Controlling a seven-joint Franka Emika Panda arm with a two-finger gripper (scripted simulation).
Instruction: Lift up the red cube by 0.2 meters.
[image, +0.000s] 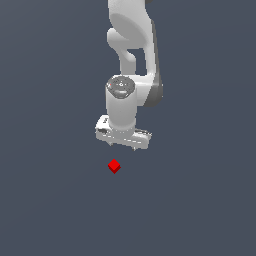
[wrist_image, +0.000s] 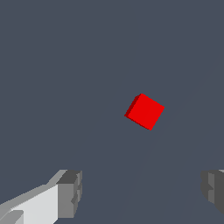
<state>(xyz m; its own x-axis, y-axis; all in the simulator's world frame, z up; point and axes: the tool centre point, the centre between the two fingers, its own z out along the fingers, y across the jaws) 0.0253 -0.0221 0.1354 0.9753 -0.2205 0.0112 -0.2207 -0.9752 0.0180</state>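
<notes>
Wrist view: red cube (wrist_image: 145, 111) is seen beyond the wide-open gripper (wrist_image: 142, 192); its skewed faces could be clipped, not clamped.

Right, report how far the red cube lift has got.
Nothing lifted yet. The red cube lies on the grey floor, untouched. In hand: the gripper hangs above it, fingers spread wide, cube not between them. Left: align, descend, close, raise.

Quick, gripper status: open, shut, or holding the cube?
Gripper: open and empty, fingers spread wide; the red cube lies apart from them, not gripped.
</notes>
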